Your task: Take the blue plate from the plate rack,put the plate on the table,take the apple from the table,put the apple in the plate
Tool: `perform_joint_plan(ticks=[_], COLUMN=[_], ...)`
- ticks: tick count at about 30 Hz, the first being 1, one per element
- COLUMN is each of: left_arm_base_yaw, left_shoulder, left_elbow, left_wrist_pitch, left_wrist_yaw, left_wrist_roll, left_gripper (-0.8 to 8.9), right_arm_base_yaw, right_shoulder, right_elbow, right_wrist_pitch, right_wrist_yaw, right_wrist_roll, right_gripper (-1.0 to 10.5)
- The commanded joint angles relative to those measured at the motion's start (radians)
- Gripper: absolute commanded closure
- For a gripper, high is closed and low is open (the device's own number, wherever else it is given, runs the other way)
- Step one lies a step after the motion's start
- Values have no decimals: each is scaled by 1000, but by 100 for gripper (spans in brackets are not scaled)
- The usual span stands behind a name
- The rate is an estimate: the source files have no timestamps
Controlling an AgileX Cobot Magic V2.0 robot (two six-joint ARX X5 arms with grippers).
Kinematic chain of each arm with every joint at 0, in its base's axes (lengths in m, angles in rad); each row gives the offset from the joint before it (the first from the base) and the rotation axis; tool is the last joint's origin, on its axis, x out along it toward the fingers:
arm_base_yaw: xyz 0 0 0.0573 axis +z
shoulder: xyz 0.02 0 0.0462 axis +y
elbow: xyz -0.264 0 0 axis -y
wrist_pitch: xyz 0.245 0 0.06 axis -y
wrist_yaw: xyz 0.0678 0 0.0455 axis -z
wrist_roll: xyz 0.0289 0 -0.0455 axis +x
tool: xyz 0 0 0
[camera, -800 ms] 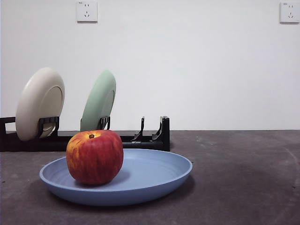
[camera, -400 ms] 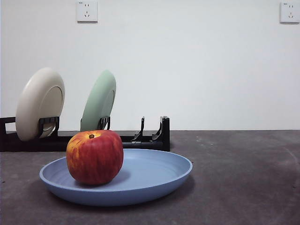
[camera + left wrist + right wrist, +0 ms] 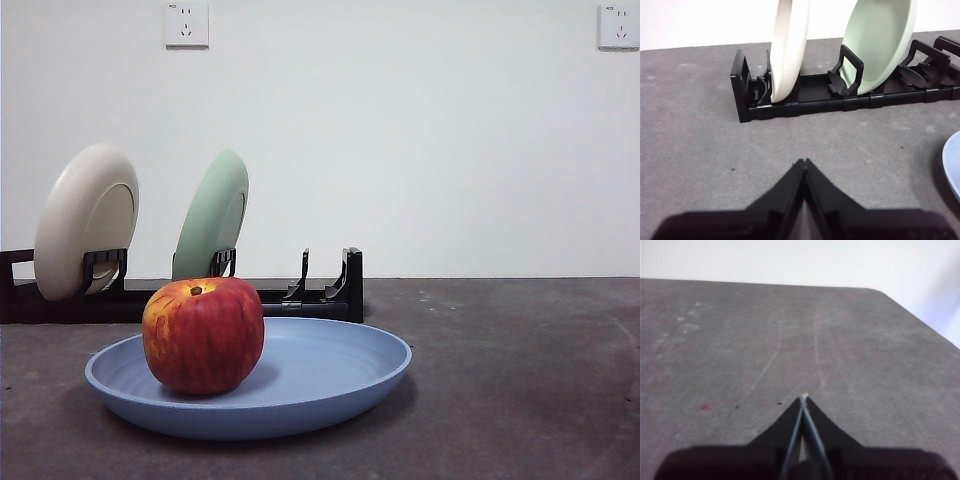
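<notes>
Left gripper (image 3: pixel 804 162) closed over table (image 3: pixel 695 140) (plate rack (image 3: pixel 805 97) beyond).

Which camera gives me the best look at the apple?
The front view: the apple sits whole and close, resting inside the blue plate. The left wrist view catches only a sliver of that plate's rim and no apple; the right wrist view shows just bare table.

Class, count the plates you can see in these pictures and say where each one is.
3. The cream plate and the pale green plate stand in the plate rack; the blue plate lies on the table, holding the apple.
</notes>
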Motion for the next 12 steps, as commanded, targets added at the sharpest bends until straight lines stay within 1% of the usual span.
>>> perform_joint_plan(ticks=[1, 3, 7, 12], left_arm_base_yaw=[4, 4, 4, 4], left_shoulder=[0, 0, 0, 0], left_elbow=[-10, -10, -10, -10], left_wrist_pitch=[8, 8, 8, 8], left_wrist_yaw=[1, 1, 1, 1], left_wrist_roll=[-6, -6, -6, -6], left_gripper=[817, 817, 817, 817], right_arm_base_yaw=[1, 1, 2, 2], right_shoulder=[-3, -3, -3, -3], right_elbow=[-10, -10, -10, -10], right_wrist_pitch=[4, 4, 5, 5], right_wrist_yaw=[21, 20, -19, -19], right_wrist_roll=[24, 25, 25, 25], right_gripper=[946, 946, 946, 946])
